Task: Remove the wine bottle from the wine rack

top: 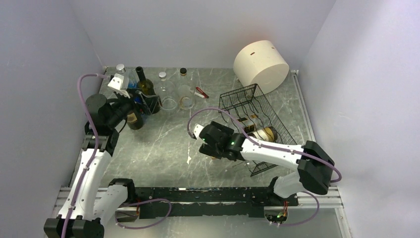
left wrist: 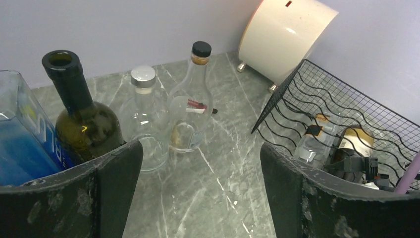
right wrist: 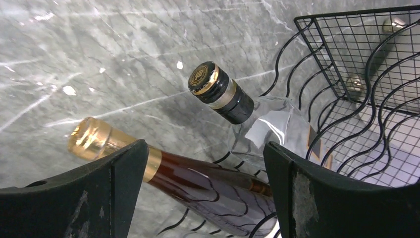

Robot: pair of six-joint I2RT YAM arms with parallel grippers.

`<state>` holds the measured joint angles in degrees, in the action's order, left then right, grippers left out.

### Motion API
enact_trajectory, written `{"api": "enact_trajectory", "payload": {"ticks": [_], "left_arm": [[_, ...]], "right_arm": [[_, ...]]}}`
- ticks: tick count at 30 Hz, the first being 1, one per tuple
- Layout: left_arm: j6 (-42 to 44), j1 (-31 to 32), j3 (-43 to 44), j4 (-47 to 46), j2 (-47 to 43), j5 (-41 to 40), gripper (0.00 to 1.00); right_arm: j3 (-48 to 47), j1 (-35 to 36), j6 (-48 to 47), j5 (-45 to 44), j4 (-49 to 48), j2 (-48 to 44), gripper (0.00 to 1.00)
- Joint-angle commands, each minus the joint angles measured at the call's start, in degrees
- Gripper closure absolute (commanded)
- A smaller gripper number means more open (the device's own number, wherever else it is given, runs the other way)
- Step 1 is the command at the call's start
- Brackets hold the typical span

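The right gripper [right wrist: 203,148] gapes wide and empty at the rack's [right wrist: 341,44] open end. The wine bottle [right wrist: 198,181] lies neck-first toward it, just under its jaws.

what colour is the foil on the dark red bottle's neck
Gold; the foil shows best in the right wrist view.

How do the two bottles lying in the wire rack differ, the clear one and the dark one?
The clear bottle is see-through glass; the dark bottle is deep reddish-brown. The clear bottle has a black neck band and a gold-topped cap; the dark bottle has gold foil over its top. Both lie on their sides in the wine rack, with their necks poking out past its wires.
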<state>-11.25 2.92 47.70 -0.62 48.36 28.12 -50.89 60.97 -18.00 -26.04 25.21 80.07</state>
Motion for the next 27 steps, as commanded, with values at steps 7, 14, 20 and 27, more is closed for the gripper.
{"api": "enact_trajectory", "payload": {"ticks": [7, 14, 20, 27], "left_arm": [[4.01, 1.40, -2.00, -2.46, -3.69, 0.30, 0.09], [3.50, 1.56, -2.19, -2.82, -3.98, 0.65, 0.11], [3.60, 1.56, -2.26, -2.41, -4.10, -1.05, 0.12], [3.69, 1.56, -2.20, -1.80, -3.06, -2.97, 0.12]], "right_arm": [[-1.48, -0.46, -11.45, -5.39, -4.78, 5.16, 0.12], [-2.51, -2.33, -16.72, -5.26, -7.58, 9.41, 0.21], [-0.80, -3.27, -20.17, -7.98, -11.58, 12.30, 0.23], [0.66, -4.49, -23.04, -11.28, -16.58, 15.18, 0.27]]}}
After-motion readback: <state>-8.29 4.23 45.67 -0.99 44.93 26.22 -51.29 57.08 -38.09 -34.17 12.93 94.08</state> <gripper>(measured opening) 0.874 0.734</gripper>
